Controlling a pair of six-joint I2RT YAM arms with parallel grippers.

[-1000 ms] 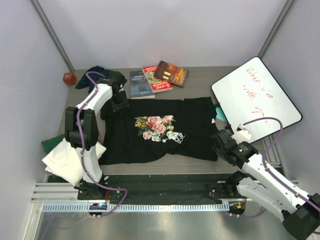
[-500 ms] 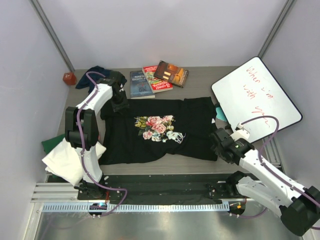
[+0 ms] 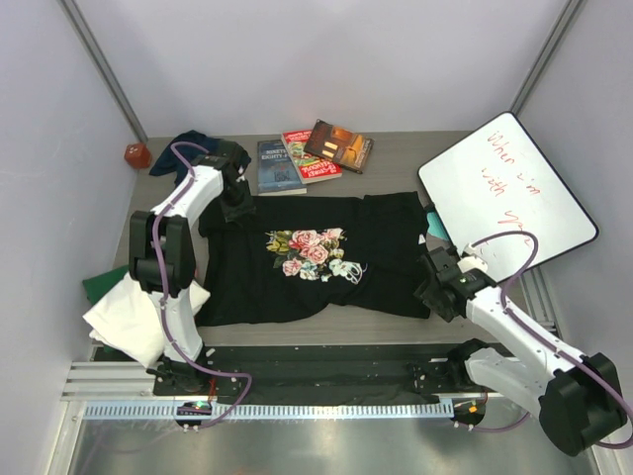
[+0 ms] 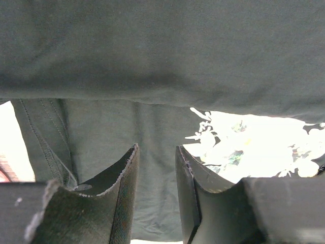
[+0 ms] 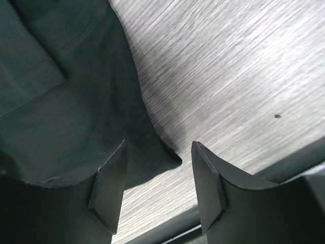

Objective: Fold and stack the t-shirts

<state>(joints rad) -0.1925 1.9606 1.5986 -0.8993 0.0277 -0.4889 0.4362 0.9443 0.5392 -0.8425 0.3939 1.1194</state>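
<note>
From above: a large black cotton t-shirt with a rose print (image 3: 316, 259) lies on the grey wood-grain table (image 3: 396, 163). Its far side is already folded over. Folded white (image 3: 129, 319) and green shirts (image 3: 99, 285) sit at the left.

Left wrist: the left gripper (image 4: 156, 150) is low over the cloth, jaws partly apart and holding nothing.

Right wrist: the right gripper (image 5: 157, 188), jaws wide and empty, straddles the near hem corner.
</note>
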